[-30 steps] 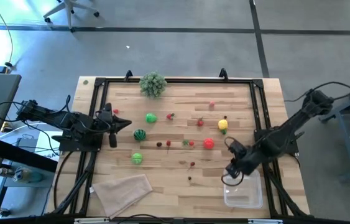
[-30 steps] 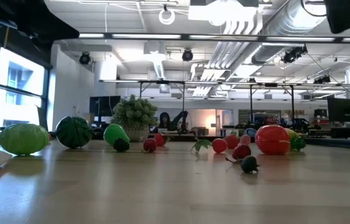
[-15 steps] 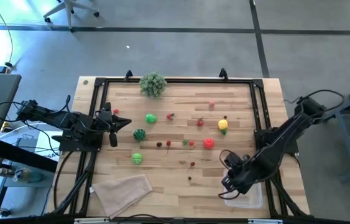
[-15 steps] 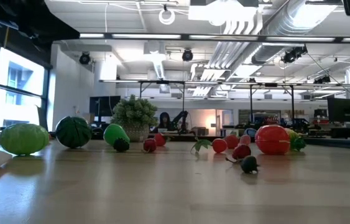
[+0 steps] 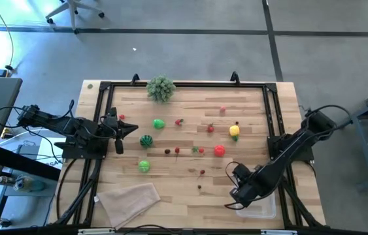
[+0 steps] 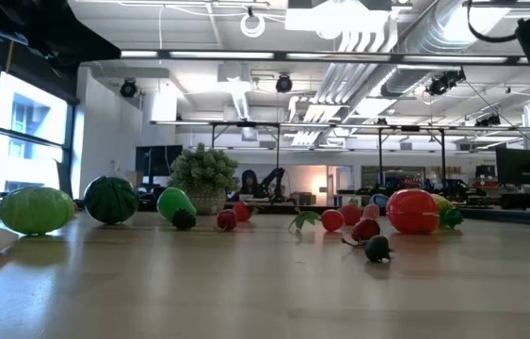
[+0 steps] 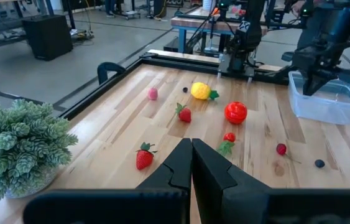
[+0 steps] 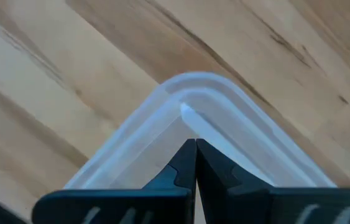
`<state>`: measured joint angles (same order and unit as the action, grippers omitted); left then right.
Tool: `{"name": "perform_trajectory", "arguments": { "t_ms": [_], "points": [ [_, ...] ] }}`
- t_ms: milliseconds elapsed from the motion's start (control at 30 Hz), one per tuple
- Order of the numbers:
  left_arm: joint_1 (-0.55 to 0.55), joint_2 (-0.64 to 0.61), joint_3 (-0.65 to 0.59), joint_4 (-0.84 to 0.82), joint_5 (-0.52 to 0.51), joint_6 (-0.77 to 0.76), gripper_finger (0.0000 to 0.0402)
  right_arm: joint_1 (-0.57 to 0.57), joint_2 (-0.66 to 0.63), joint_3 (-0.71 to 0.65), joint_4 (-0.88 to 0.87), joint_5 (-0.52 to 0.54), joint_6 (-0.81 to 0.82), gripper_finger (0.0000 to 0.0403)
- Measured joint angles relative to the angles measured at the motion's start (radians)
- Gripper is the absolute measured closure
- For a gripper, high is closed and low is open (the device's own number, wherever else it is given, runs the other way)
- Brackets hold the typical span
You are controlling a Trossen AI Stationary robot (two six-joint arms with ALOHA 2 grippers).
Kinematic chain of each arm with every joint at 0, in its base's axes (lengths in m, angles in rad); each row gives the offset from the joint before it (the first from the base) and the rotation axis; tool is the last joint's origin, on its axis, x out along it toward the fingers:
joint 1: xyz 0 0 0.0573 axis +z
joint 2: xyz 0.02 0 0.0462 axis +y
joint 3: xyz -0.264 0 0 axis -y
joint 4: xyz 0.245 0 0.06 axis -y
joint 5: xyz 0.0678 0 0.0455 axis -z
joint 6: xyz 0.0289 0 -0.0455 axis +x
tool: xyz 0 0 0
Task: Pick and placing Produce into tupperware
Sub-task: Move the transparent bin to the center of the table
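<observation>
The produce lies scattered over the wooden table: a red tomato (image 5: 219, 151), a yellow piece (image 5: 234, 130), green balls (image 5: 144, 166) (image 5: 146, 140), and small red berries (image 5: 202, 172). The clear tupperware (image 5: 262, 205) stands at the near right corner, with nothing visible in it. My right gripper (image 5: 239, 192) is shut, holds nothing and points straight down over the tupperware's far left corner (image 8: 206, 84). My left gripper (image 5: 131, 128) waits shut at the table's left edge, holding nothing. My right gripper has its shut fingertips (image 8: 196, 149) just inside the tupperware's rounded corner rim (image 8: 190, 93), coming from above. Whether they touch the rim or the bottom, I cannot tell.
A bushy grey-green plant (image 5: 161, 87) stands at the far edge. A beige folded cloth (image 5: 128, 199) lies at the near left. A black frame (image 5: 272, 117) runs along the table's sides. Bare wood lies between the cloth and the tupperware.
My right gripper has gone toward the table's near edge and down, tipping until it points straight down over the tupperware's corner. It has stayed shut. Neither the produce nor the tupperware has moved.
</observation>
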<state>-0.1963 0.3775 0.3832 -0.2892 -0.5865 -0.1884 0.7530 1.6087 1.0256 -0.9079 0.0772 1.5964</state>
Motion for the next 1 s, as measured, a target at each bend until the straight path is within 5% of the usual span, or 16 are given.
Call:
{"name": "perform_trajectory", "arguments": {
  "t_ms": [1000],
  "points": [
    [0.0, 0.0, 0.0, -0.044, 0.003, -0.03, 0.0401, -0.471, 0.059, 0.0, 0.121, -0.02, -0.722, 0.0403]
  ]
}}
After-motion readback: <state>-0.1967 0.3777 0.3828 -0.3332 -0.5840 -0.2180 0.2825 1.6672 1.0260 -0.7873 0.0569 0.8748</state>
